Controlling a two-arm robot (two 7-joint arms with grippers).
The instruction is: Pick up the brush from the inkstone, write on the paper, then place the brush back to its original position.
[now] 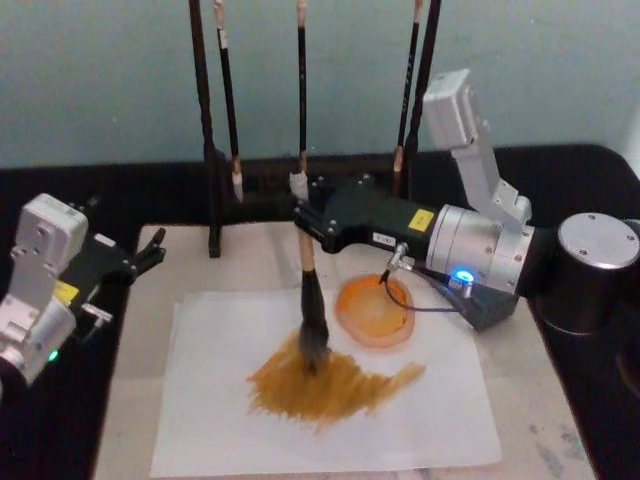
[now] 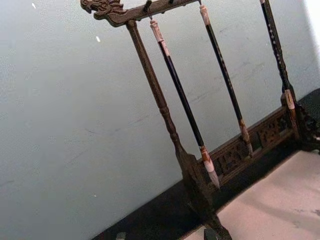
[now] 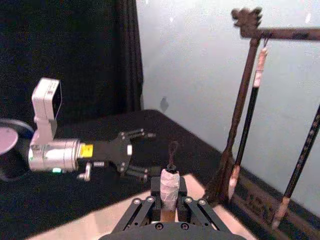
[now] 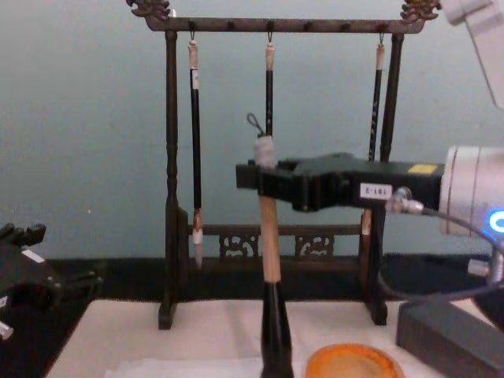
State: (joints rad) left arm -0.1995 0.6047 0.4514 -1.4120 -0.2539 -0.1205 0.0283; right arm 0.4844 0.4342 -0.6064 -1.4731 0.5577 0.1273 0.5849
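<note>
Ochre-brown ink smears the paper where the brush stands upright, its bushy bristles pressed into the stain. The right gripper pinches the pale handle near its top, reaching in from the right above the orange inkstone, just beside the brush. The left gripper hovers at the left edge of the mat, fingers spread, holding nothing. Three slim brushes hang on the stand behind
</note>
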